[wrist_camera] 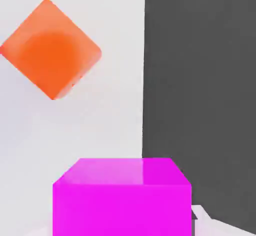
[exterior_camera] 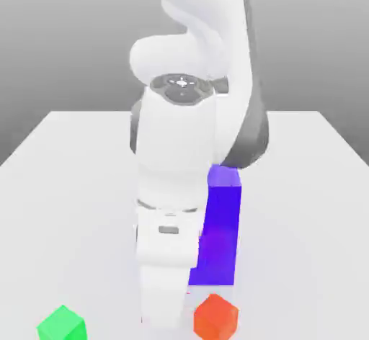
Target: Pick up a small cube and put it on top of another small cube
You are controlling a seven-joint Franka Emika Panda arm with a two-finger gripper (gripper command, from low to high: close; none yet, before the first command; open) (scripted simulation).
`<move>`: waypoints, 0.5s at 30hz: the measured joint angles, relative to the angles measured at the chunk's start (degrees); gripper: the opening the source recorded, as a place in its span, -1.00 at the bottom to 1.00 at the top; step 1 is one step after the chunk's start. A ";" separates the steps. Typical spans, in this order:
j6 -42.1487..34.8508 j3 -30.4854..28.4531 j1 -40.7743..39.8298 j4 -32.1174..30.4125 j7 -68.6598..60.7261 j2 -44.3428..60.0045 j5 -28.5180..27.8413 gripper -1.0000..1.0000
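A pale worktop (exterior_camera: 65, 173) is being crossed by the arm. The magenta cube (wrist_camera: 122, 197) is being held squarely, seemingly clamped in the closed pincer, above the worktop near the orange-red cube (wrist_camera: 50, 47); the green cube (exterior_camera: 62, 325) is lying apart.

White table (exterior_camera: 65, 158) against plain grey backdrop (exterior_camera: 65, 36)

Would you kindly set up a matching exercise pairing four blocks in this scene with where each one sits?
1. green cube
2. orange-red cube
3. tall blue-purple block
4. magenta cube

A. close up in the hand view
B. upright behind the arm
C. front corner, exterior view's left
D. front, right of the arm in the exterior view

Pairs: 1-C, 2-D, 3-B, 4-A
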 joint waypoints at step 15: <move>1.89 3.06 -12.75 3.28 -22.84 7.77 10.61 1.00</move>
